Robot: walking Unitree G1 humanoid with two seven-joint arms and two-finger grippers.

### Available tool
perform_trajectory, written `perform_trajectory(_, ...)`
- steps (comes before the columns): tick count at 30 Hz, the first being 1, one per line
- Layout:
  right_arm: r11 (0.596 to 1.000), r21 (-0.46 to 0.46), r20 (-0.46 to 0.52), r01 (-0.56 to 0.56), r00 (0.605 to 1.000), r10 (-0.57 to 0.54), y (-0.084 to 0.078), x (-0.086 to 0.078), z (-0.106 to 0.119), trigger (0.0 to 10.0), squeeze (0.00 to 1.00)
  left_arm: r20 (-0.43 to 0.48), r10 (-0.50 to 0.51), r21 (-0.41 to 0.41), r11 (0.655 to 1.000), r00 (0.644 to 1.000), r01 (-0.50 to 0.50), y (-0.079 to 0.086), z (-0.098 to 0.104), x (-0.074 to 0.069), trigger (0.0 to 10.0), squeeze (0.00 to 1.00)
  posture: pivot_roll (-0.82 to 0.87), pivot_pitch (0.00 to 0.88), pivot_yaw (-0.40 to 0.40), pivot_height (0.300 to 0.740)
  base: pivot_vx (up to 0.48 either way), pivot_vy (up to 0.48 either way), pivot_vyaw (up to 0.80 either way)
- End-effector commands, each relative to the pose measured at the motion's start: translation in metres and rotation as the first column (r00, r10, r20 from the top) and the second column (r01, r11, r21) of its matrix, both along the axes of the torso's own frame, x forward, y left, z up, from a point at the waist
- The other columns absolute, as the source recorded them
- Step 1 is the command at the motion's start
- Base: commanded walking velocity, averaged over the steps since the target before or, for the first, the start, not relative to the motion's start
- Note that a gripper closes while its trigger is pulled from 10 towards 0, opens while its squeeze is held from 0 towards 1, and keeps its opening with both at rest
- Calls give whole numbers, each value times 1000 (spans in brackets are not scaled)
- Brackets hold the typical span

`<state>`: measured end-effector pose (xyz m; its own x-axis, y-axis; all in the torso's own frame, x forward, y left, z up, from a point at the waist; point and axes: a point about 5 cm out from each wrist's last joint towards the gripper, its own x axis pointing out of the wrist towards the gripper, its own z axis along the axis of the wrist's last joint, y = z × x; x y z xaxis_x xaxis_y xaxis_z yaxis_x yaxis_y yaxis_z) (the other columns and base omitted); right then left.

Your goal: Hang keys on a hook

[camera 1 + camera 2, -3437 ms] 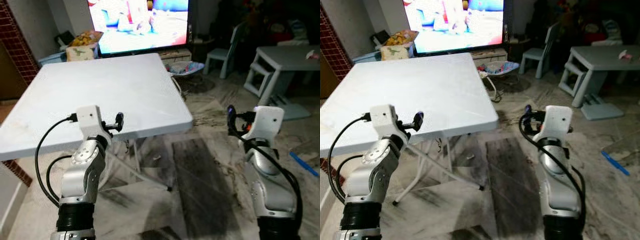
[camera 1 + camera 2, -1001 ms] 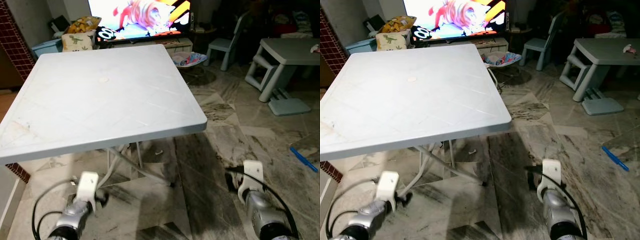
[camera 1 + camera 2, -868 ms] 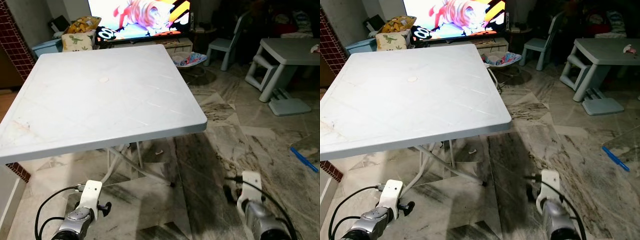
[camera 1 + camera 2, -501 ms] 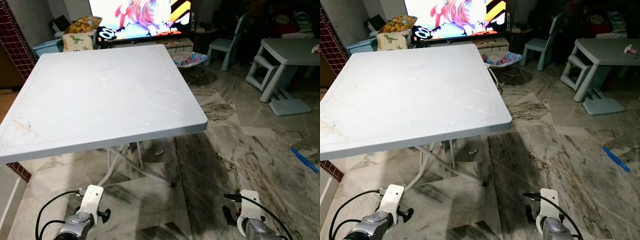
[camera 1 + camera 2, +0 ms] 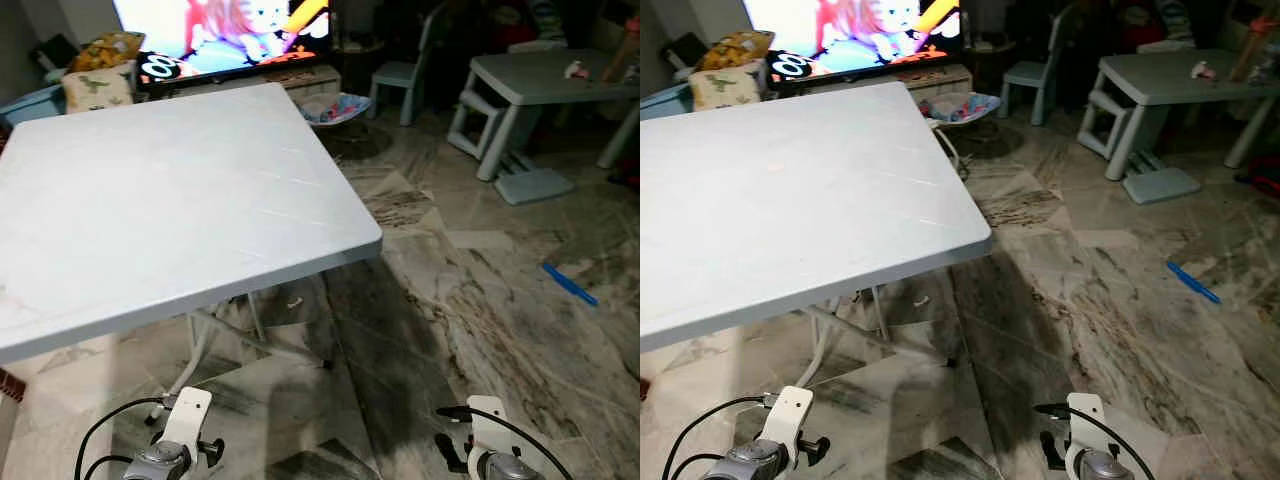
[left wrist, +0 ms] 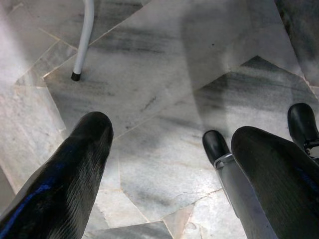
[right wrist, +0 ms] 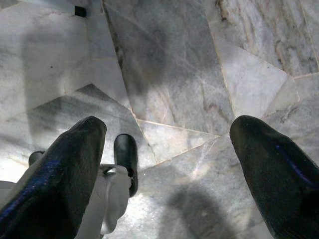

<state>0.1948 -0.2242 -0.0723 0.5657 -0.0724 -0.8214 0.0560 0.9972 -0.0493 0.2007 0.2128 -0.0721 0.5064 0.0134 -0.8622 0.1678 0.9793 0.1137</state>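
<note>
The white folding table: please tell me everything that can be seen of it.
The white folding table has a square, matte top that looks like plastic, faintly embossed with diagonal lines and a small round mark near the middle. It stands level on thin white metal legs with black feet, on the marble floor. Its top looks bare. A television stands behind it.

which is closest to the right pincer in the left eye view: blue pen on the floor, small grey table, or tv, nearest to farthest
From the right pincer, low at the bottom of the view:
1. blue pen, on the marble floor ahead and to the right.
2. small grey table, farther back on the right.
3. tv, farthest, across the room to the left, beyond the big white table.
</note>
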Motion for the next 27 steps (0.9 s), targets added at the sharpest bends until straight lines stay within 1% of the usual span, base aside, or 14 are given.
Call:
perform_trajectory(1,1000,-1,-13,-18,1000,18,1,0,0,10000,0,-20,21,-3,1000,1000,-21,5,-2,-5,10000,0,-40,0,51,740,0,0,-763)
perform_trajectory(6,1000,-3,-13,-27,1000,27,1,-1,-1,10000,0,-27,16,7,1000,1000,-16,5,-2,-6,10000,0,-39,0,50,740,0,0,-746)
perform_trajectory(10,999,-7,-14,-37,999,37,1,-3,-2,10000,0,-37,5,20,1000,999,-4,5,-3,-6,10000,0,-39,0,49,740,0,0,-536)
perform_trajectory(18,999,-9,-14,-48,999,48,1,-3,-2,10000,0,-44,7,21,1000,999,-7,5,-3,-7,10000,0,-39,0,48,740,0,0,0)
perform_trajectory(22,999,-11,-15,-53,998,53,1,-3,-2,10000,0,-45,-1,27,1000,999,2,5,-3,-6,10000,0,-39,0,48,740,0,263,0)
perform_trajectory(27,998,-18,-19,-67,998,66,2,-4,-2,10000,0,-44,-9,31,999,999,10,5,-2,-6,10000,0,-38,0,48,740,0,391,0)
